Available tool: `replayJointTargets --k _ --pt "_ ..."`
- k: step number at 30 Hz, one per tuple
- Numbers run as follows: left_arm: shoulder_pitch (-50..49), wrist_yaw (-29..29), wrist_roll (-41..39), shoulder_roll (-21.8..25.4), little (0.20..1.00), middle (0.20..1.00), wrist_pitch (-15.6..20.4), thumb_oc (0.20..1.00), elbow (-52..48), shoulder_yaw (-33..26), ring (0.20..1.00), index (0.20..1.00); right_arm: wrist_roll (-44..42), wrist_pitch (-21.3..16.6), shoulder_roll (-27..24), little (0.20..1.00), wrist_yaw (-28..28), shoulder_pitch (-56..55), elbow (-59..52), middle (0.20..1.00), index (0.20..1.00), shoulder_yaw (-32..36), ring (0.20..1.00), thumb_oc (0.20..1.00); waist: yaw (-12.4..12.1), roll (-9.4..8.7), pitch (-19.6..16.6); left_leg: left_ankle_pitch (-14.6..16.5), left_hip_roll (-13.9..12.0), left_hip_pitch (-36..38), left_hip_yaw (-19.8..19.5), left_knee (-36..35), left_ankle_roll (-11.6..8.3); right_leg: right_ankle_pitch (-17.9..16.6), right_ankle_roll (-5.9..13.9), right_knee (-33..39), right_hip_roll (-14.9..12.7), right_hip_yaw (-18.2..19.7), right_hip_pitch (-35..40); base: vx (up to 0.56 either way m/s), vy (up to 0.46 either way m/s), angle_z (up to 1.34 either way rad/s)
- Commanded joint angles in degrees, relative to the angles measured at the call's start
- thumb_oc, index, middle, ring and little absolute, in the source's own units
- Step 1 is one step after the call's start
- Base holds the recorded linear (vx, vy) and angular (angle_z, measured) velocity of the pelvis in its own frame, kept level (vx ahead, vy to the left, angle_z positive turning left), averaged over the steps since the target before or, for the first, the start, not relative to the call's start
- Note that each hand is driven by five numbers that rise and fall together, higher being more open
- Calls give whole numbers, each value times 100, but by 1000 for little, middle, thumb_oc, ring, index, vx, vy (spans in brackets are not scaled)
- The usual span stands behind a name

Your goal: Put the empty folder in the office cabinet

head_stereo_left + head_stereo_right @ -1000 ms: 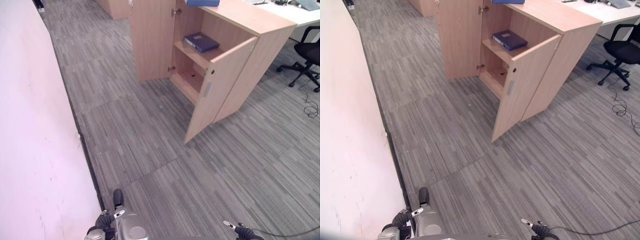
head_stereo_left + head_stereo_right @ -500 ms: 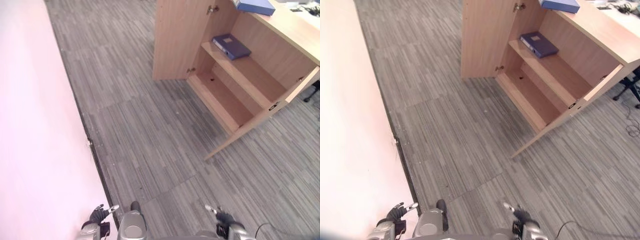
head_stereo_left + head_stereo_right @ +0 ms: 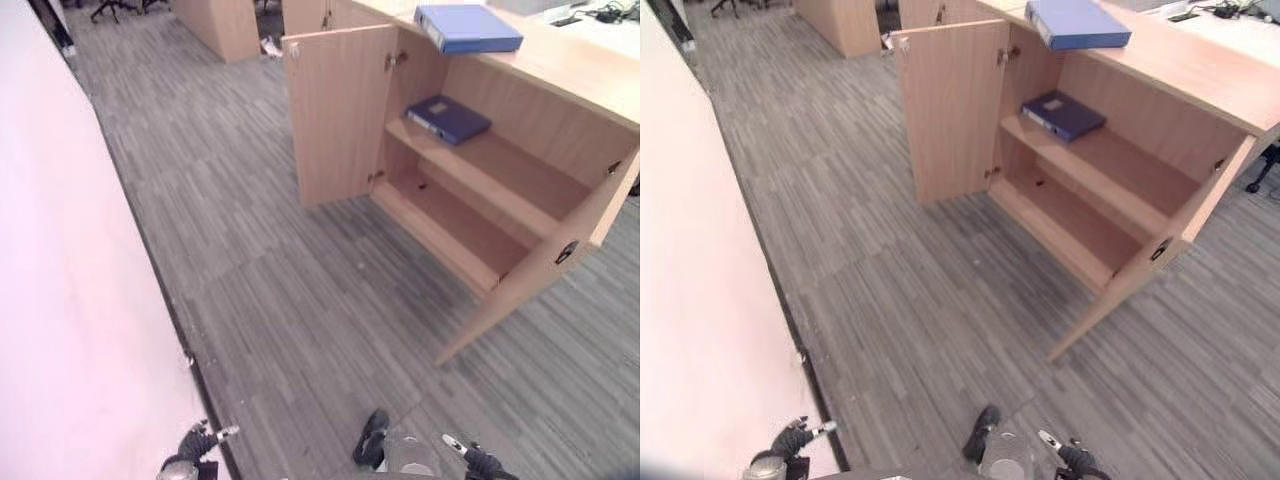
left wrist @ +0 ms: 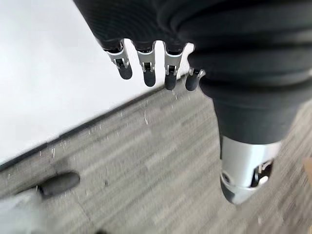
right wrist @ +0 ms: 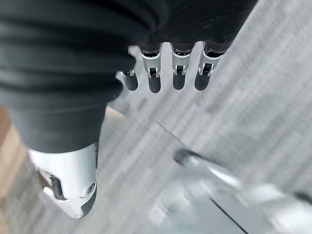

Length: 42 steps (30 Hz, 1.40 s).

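While both cabinet (image 3: 480, 150) doors stand open, a blue folder (image 3: 468, 27) lies flat on the cabinet top and a darker blue folder (image 3: 448, 117) lies on the upper shelf (lower shelf bare). The eye views catch the left hand (image 3: 195, 445) and right hand (image 3: 470, 462) only at the bottom edge; the wrist views show their fingers (image 4: 145, 66) hanging straight, relaxed and empty above grey carpet (image 3: 300, 300).

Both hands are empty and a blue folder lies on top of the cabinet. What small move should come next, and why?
Probably step closer to the cabinet. Its doors stand open, one folder lies on the upper shelf, and the other folder lies on top. The left hand and the right hand hang open over the floor, well short of either folder, so reaching seems premature.
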<state>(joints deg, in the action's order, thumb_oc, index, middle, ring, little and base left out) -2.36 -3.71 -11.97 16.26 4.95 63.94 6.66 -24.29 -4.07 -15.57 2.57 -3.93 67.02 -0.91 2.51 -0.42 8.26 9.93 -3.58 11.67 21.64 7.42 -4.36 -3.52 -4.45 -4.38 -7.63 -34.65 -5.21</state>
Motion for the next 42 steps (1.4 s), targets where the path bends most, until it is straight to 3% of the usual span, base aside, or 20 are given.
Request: replayJointTargets --k 1,2,3,4,5,6,9,13,18,24,29,30,31,32,34,35,36,38,40,42 --pt "387 -2 108 75 1000 1000 198 1000 -145 -3 1000 1000 -202 -45 -102 1000 43 299 208 1000 1000 217 1000 1000 93 306 350 -899 -266 -285 158 -781 -85 384 1320 -411 -277 330 484 117 -117 -59" --pt "374 6 24 38 1000 1000 225 1000 -142 -15 1000 1000 -184 -52 -164 1000 3 312 222 1000 1000 206 1000 1000 138 349 397 -793 -375 -377 251 -196 -226 458 1254 -240 -220 419 576 61 -93 -72" --pt "374 6 23 36 1000 1000 224 1000 -142 -16 1000 1000 -185 -52 -166 1000 2 313 223 1000 1000 207 1000 1000 134 356 399 -772 -394 -393 253 -157 -233 456 1248 -232 -207 421 578 20 -124 -72" --pt "384 -5 -10 32 1000 1000 235 1000 -172 2 1000 1000 -195 -52 -197 1000 -1 312 204 1000 1000 198 1000 1000 142 336 464 -853 -596 -606 325 368 -344 501 1181 -161 -192 484 638 54 -141 -42" --pt "378 -8 -75 11 1000 1000 248 1000 -210 -6 1000 1000 -242 -67 -268 1000 -14 306 226 1000 1000 223 1000 1000 149 298 540 -1151 -962 -893 438 1252 -572 616 1031 -6 -98 562 830 53 -145 -41" --pt "379 -8 -75 11 1000 1000 248 1000 -210 -6 1000 1000 -242 -67 -269 1000 -15 307 227 1000 1000 224 1000 1000 148 311 543 -1136 -993 -913 427 1295 -586 618 1019 3 -74 559 833 92 -153 -63" --pt "375 -106 -251 -63 1000 1000 283 1000 -328 -15 1000 1000 -336 -46 -372 1000 25 298 255 1000 1000 278 1000 1000 112 299 684 -1593 -1265 -1310 32 1971 -704 782 883 128 60 801 1078 102 -26 -79" --pt "389 -129 -217 -102 1000 1000 258 1000 -328 68 1000 1000 -366 -35 -454 1000 44 204 296 1000 1000 348 1000 1000 84 326 616 -1806 -1477 -1355 -561 439 -587 901 1041 136 47 1229 1176 206 158 -45" --pt "429 -212 -317 -81 1000 1000 288 1000 -247 52 1000 1000 -478 -78 -514 1000 103 223 308 1000 1000 398 1000 1000 -98 442 662 -2474 -1750 -1815 -1699 -670 -763 1248 1143 -99 104 1881 1392 278 175 -56" --pt "427 -253 -387 23 1000 1000 332 1000 -145 36 1000 1000 -540 -83 -487 1000 66 296 322 1000 1000 343 1000 1000 -214 436 589 -2689 -2079 -1928 -2657 -832 -956 1723 1339 -721 87 2715 1357 275 251 -70" --pt "436 -247 -366 36 1000 1000 302 1000 -147 65 1000 1000 -537 -30 -454 1000 36 268 335 1000 1000 418 1000 1000 -140 499 494 -2512 -2082 -1895 -2524 -784 -964 1891 1450 -1025 -34 2841 1210 147 317 -38" --pt "455 -204 -308 30 1000 1000 298 1000 -185 133 1000 1000 -569 -7 -395 1000 18 216 416 1000 1000 539 1000 1000 -79 521 423 -2283 -1983 -1902 -2477 -700 -919 1829 1580 -1142 -181 2927 1161 116 296 4" --pt "454 -204 -308 31 1000 1000 298 1000 -186 136 1000 1000 -568 -6 -394 1000 19 213 414 1000 1000 541 1000 1000 -89 509 411 -2272 -1969 -1913 -2465 -686 -912 1835 1587 -1157 -197 2938 1141 220 612 2" --pt "531 -184 -185 103 1000 1000 284 1000 -171 247 1000 1000 -552 32 -318 1000 14 182 467 1000 1000 613 1000 1000 42 427 396 -1976 -1795 -1859 -2375 -476 -854 1498 1800 -1355 -431 3028 1003 108 324 -5" --pt "546 -172 -163 151 1000 1000 300 1000 -199 273 1000 1000 -576 49 -282 1000 -11 151 475 1000 1000 652 1000 1000 65 364 373 -1838 -1699 -1836 -2269 -380 -799 1350 1899 -1353 -541 3110 976 165 495 -9" --pt "597 -130 39 259 1000 1000 305 1000 -224 398 1000 1000 -544 105 -183 1000 -58 114 474 1000 1000 708 1000 1000 181 242 312 -1525 -1341 -1776 -1853 -214 -606 259 1945 -1401 -876 3252 842 182 547 -8" --pt "597 -129 40 262 1000 1000 305 1000 -223 396 1000 1000 -544 107 -179 1000 -57 114 471 1000 1000 707 1000 1000 160 231 306 -1520 -1334 -1772 -1825 -211 -597 248 1945 -1395 -886 3277 828 154 525 -27" --pt "625 -124 68 350 1000 1000 311 1000 -282 400 1000 1000 -507 129 -128 1000 -63 154 434 1000 1000 689 1000 1000 204 235 342 -1402 -1211 -1643 -1533 -247 -495 -280 1945 -1544 -1046 3267 591 23 324 -35" --pt "658 -118 92 416 1000 1000 301 1000 -303 392 1000 1000 -488 120 -73 1000 -41 207 393 1000 1000 685 1000 1000 150 243 368 -1255 -1047 -1491 -1250 -279 -347 -485 1945 -1704 -1258 2957 436 66 465 -81" --pt "632 -128 74 465 1000 1000 271 1000 -309 335 1000 1000 -497 110 -27 1000 -7 247 373 1000 1000 703 1000 1000 43 233 424 -1073 -818 -1233 -852 -340 -184 -678 1916 -1894 -1716 1974 394 63 507 -90"
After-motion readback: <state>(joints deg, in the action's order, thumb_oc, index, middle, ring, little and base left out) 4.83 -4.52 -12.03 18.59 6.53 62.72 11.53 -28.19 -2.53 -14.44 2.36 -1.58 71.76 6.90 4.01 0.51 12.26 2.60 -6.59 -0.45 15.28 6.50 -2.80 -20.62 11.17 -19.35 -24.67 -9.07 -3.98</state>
